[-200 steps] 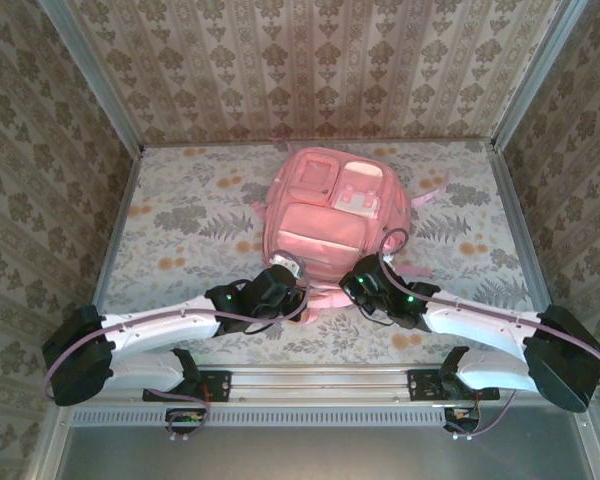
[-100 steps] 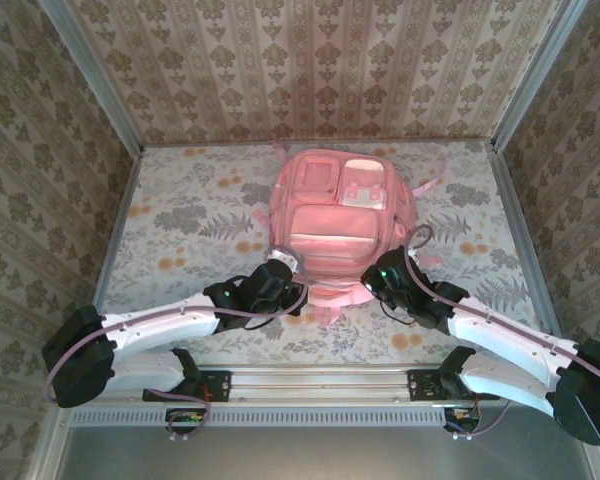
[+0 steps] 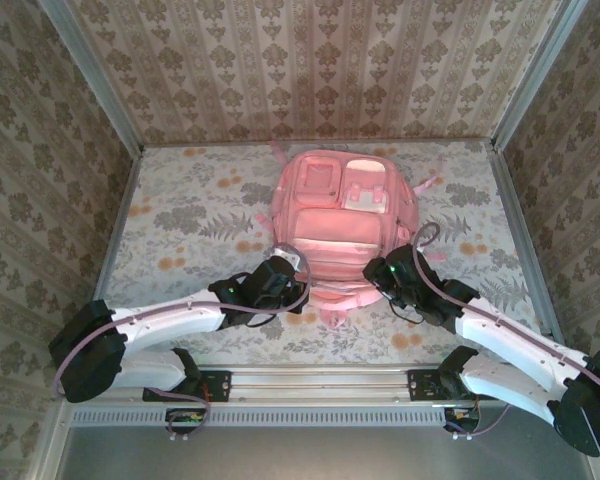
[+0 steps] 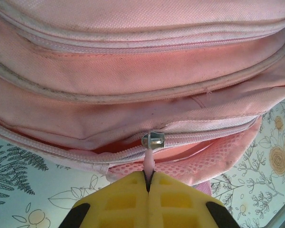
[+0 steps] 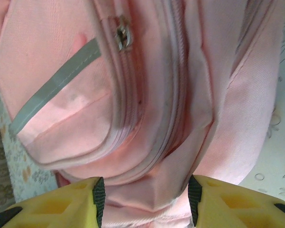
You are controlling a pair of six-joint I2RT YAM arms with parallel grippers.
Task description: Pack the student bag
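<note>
On the flowered worktop (image 3: pixel 180 220) the student bag (image 3: pixel 335 215) now lies straighter at the far middle, the left tool (image 4: pixel 148 178) stays pinched on its zipper pull (image 4: pixel 148 161), and the right tool (image 5: pixel 145 194) has just opened around the fabric, probably so the zip can be drawn.

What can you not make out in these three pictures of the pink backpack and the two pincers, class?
- Inside of the student bag: every view; its own pink fabric covers it, so contents are unknown.
- Left pincer, left wrist view: shut on the zip pull; the picture's bottom edge cuts off its fingers.
- Right pincer, right wrist view: fingers cut off by the bottom edge; whether they press the fabric is unclear.
</note>
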